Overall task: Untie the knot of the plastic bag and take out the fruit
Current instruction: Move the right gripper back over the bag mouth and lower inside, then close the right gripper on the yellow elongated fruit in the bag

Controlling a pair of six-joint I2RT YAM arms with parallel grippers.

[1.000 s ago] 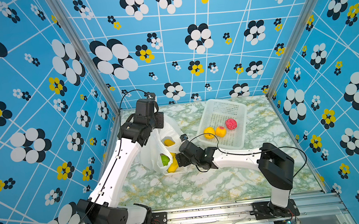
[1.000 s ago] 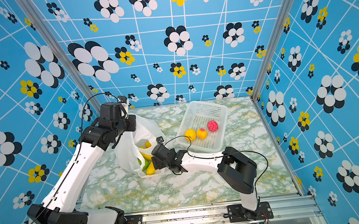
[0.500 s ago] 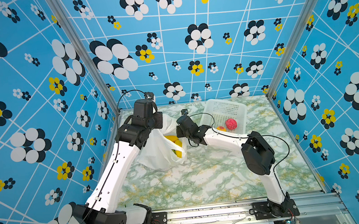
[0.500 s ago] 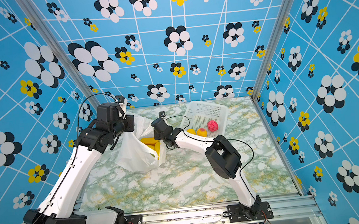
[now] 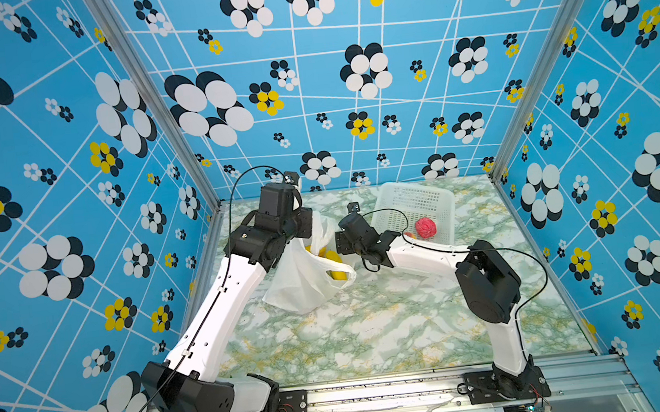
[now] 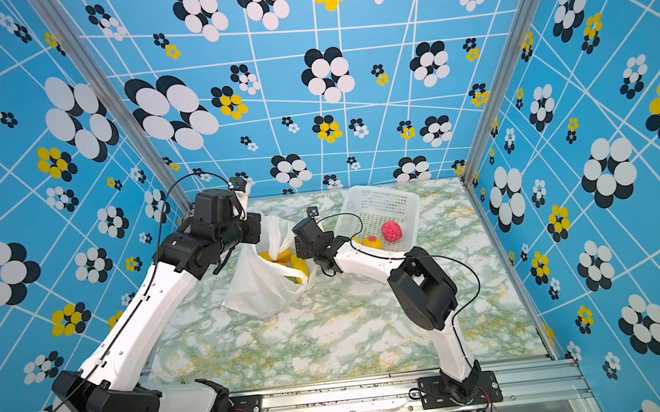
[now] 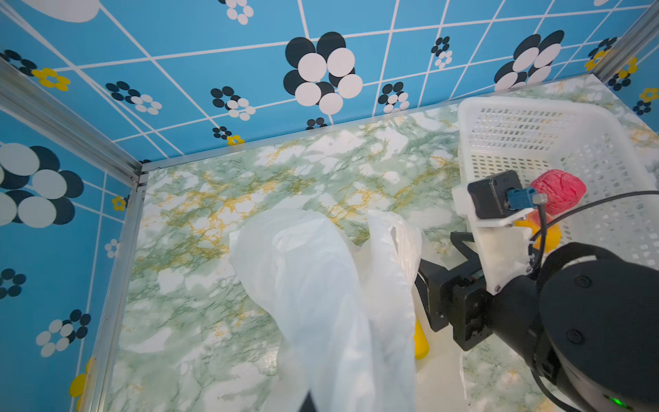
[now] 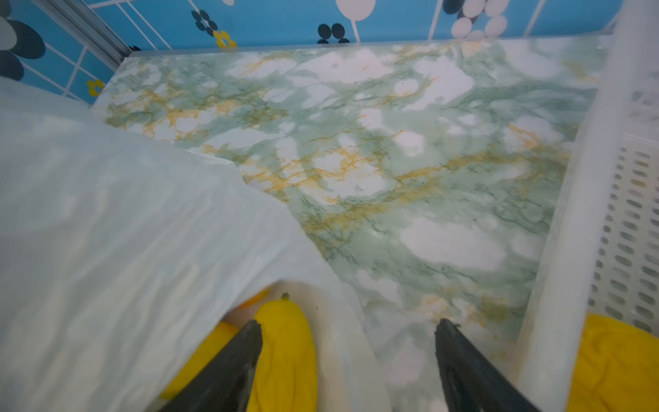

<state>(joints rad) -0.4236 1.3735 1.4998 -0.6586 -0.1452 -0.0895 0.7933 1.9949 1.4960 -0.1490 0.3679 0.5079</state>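
Blue flower-print walls (image 5: 306, 71) enclose a green-marbled tabletop (image 5: 374, 327). Toward its far left the plastic bag (image 5: 303, 281) slumps on the surface, its top edge held up by the left end effector (image 6: 260, 230), which is clamped tight on the film. Yellow fruits (image 5: 331, 257) show inside the bag's open mouth, which faces right. The right end effector (image 8: 351, 356) sits at that mouth, jaws spread wide and empty, one finger (image 8: 242, 364) beside a yellow fruit. Just right of it, the white basket (image 5: 415, 202) holds a pink-red bumpy fruit (image 5: 425, 228) and an orange peach (image 6: 372, 242).
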